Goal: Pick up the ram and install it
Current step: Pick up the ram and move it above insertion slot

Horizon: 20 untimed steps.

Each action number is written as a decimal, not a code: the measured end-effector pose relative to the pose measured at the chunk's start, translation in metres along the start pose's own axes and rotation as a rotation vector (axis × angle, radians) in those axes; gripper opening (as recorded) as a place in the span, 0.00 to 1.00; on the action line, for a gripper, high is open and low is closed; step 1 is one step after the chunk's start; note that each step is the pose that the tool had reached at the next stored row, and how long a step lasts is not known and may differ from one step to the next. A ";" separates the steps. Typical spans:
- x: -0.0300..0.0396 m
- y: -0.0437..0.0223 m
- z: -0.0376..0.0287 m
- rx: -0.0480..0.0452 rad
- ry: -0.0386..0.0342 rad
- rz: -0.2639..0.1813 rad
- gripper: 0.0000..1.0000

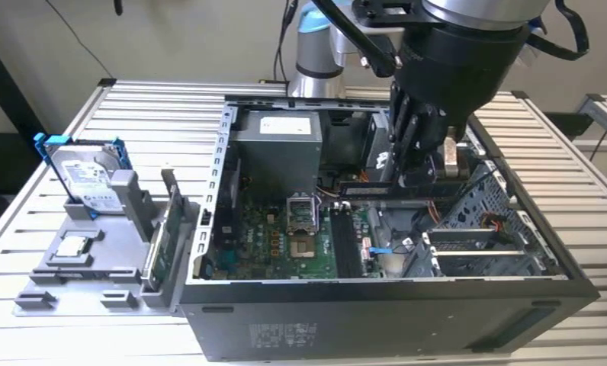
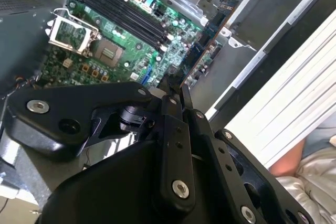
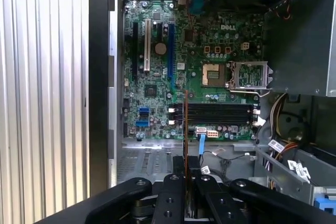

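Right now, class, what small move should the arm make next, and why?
Probably turn the wrist: the gripper holds the ram above the open case, seemingly crosswise to the black memory slots, so it looks to need aligning before lowering.

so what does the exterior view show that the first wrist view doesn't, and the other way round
Exterior view: the hard drive and expansion card in their grey holder beside the computer case, and the ram side-on, held in the shut jaws above the case. First wrist view: the ram edge-on, a thin line crossing the memory slots. Both: the motherboard, its CPU socket and the memory slots.
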<state>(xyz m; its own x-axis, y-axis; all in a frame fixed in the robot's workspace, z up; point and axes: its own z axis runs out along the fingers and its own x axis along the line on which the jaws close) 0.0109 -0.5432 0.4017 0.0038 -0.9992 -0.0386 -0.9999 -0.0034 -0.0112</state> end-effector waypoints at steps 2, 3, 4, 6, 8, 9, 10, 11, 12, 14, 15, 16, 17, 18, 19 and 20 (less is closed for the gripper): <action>-0.0023 0.0000 0.0001 0.0000 0.0000 0.000 0.14; -0.0036 0.0000 0.0001 0.0000 0.0001 0.000 0.14; -0.0048 0.0000 0.0002 0.0000 0.0000 0.000 0.14; -0.0075 0.0000 0.0003 0.0000 0.0000 0.000 0.14; -0.0102 0.0000 0.0005 0.0000 0.0000 0.000 0.14; -0.0115 0.0000 0.0005 0.0000 0.0000 0.000 0.14; -0.0130 0.0000 0.0006 0.0000 0.0000 0.000 0.14; -0.0144 0.0000 0.0007 0.0000 0.0000 0.000 0.14; -0.0159 0.0000 0.0008 0.0000 0.0000 0.000 0.14; -0.0190 0.0000 0.0010 0.0000 0.0000 0.000 0.14; -0.0207 -0.0001 0.0011 0.0000 0.0001 0.000 0.14; -0.0223 -0.0001 0.0012 0.0000 0.0000 0.000 0.14; -0.0241 -0.0001 0.0013 0.0000 0.0000 0.000 0.14; -0.0257 -0.0001 0.0014 0.0000 0.0000 0.000 0.14; -0.0274 -0.0001 0.0015 0.0000 0.0000 0.000 0.14; -0.0291 -0.0001 0.0016 0.0000 0.0001 0.000 0.14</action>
<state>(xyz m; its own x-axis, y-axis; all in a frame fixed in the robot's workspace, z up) 0.0108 -0.5141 0.4013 0.0039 -0.9993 -0.0385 -0.9999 -0.0034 -0.0112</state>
